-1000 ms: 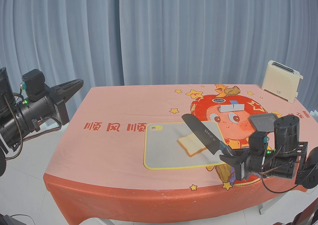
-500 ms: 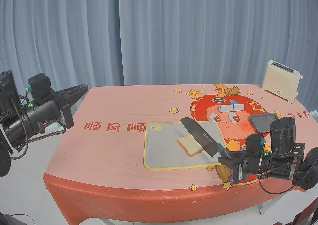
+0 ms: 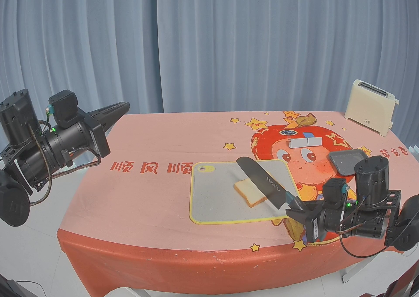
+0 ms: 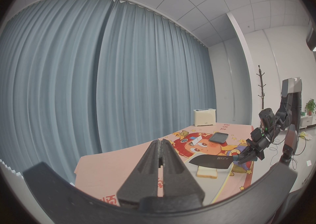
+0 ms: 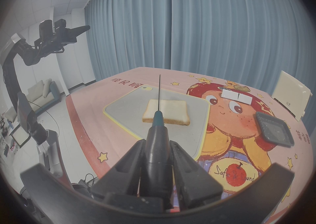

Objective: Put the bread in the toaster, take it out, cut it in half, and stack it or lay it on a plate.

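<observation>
Bread (image 3: 249, 193), a single pale slice, is lying flat on the right half of the grey, yellow-rimmed cutting board (image 3: 214, 199) near the front of the table. The right gripper (image 3: 300, 213) is clamping its fingers narrowly round the handle of the black knife (image 3: 262, 178) and holding the blade slantwise over the slice. In the right wrist view the blade is showing edge-on as a thin line over the middle of the bread. The left gripper (image 3: 117, 110) is hanging in the air by the table's far left corner, its fingers pressed together on nothing. Since a second ago the left arm has been swinging in toward the table, while the knife and the right gripper have been sliding a little leftward. The blade is covering part of the slice in the head view, and whether its edge is touching the bread is hard to make out. The cream toaster (image 3: 371, 107) is standing at the far right corner, beyond the dark plate (image 3: 347, 161) lying right of the board.
</observation>
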Robot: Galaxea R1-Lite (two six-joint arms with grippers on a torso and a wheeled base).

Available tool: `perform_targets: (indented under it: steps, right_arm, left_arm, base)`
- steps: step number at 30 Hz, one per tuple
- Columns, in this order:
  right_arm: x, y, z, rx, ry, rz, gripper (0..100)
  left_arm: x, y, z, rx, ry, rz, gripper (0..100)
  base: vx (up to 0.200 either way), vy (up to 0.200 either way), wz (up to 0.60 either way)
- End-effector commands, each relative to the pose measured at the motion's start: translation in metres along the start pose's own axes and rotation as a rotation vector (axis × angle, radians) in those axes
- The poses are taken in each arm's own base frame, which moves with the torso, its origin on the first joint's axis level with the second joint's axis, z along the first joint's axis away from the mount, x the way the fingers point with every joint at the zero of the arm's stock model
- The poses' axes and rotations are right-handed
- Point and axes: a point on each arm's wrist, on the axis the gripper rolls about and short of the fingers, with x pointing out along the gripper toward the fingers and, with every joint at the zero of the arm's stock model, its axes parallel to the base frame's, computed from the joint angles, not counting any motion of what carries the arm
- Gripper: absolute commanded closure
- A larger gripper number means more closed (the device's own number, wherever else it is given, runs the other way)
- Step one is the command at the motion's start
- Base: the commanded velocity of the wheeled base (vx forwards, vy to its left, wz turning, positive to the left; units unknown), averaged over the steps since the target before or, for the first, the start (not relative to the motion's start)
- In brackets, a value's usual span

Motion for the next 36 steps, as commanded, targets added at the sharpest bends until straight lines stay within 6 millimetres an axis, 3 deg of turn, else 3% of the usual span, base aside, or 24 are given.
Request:
perform_targets:
  steps: [1,8,12,19,21,27,32,36]
  right_arm:
    - [0.000,0.000,0.002,-0.001,-0.006,-0.001,100]
    - [0.000,-0.008,0.018,0.015,-0.059,-0.025,100]
    - [0.001,-0.008,0.015,0.016,-0.043,-0.025,100]
    - [-0.002,-0.009,0.013,0.019,-0.045,-0.032,100]
    - [-0.003,-0.009,0.014,0.019,-0.048,-0.032,100]
    - [-0.002,-0.017,0.016,0.035,-0.052,-0.056,100]
    - [-0.003,-0.020,0.016,0.042,-0.056,-0.067,100]
    - [-0.009,-0.019,0.019,0.040,-0.079,-0.065,100]
  left_arm:
    - [0.004,0.001,0.000,-0.007,-0.004,-0.009,100]
    - [0.006,-0.002,-0.003,-0.010,0.002,-0.025,100]
    - [0.021,-0.015,-0.005,-0.021,0.010,-0.083,100]
    - [0.043,-0.020,-0.007,-0.022,0.010,-0.117,100]
    - [0.045,-0.031,-0.008,-0.028,0.020,-0.155,100]
    - [0.047,-0.041,-0.013,-0.033,0.059,-0.180,100]
    - [0.045,-0.042,-0.018,-0.037,0.074,-0.183,100]
    - [0.057,-0.040,-0.025,-0.039,0.090,-0.185,100]
  base:
    - [0.000,0.000,0.00]
    - [0.000,0.000,0.00]
    - [0.000,0.000,0.00]
    - [0.000,0.000,0.00]
    - [0.000,0.000,0.00]
    - [0.000,0.000,0.00]
    - [0.000,0.000,0.00]
    - [0.000,0.000,0.00]
